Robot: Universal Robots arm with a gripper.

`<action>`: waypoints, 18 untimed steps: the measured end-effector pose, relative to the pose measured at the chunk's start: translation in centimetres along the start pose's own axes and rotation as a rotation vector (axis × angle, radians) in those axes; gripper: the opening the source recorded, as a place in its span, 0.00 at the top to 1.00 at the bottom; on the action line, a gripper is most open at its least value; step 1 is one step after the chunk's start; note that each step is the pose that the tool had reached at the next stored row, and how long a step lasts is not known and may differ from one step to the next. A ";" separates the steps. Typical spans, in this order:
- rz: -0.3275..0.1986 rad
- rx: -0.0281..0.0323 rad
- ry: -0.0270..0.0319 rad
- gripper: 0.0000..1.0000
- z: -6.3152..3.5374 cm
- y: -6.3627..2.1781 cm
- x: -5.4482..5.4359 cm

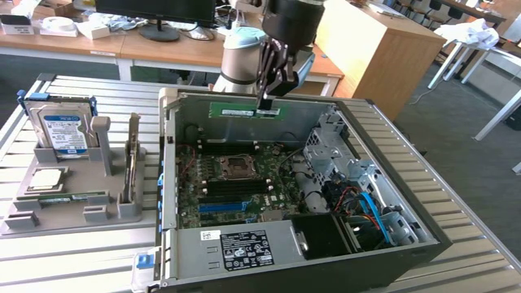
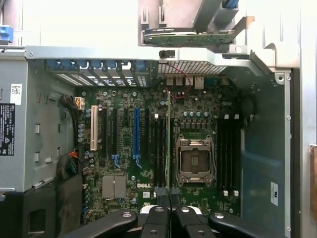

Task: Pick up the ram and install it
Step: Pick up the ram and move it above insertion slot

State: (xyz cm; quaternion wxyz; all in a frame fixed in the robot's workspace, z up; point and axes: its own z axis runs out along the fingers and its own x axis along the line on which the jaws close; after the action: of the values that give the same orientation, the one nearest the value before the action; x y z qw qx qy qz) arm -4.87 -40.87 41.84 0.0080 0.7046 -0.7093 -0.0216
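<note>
The gripper (image 1: 269, 107) has its fingers (image 2: 157, 217) clenched nearly together on the ram (image 1: 234, 112). The ram juts edge-on from between them, above the motherboard (image 2: 124, 163) inside the open computer case (image 1: 366, 268), beside the processor socket (image 2: 194, 159).

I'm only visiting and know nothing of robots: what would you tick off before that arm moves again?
1. Grip on the ram: ok, gripper shut on it near one end.
2. Height: ok, ram hangs over the open case, clear of the board.
3. Level: ok, roughly.
4. Direction: ok, ram runs parallel to the slots beside the socket.
5. Slots empty: ok, none holds a stick.
6. Exactly over one slot: cannot tell.
</note>
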 end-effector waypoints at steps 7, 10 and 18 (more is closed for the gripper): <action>0.001 0.0000 -0.0001 0.89 0.79 -0.03 0.0; 0.002 0.0000 0.0000 0.89 1.15 -0.05 0.0; 0.005 0.0001 -0.0002 0.89 1.97 -0.08 0.0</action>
State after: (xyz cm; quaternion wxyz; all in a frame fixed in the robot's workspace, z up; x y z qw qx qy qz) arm -4.87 -40.87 39.87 0.0079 0.7029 -0.7109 -0.0216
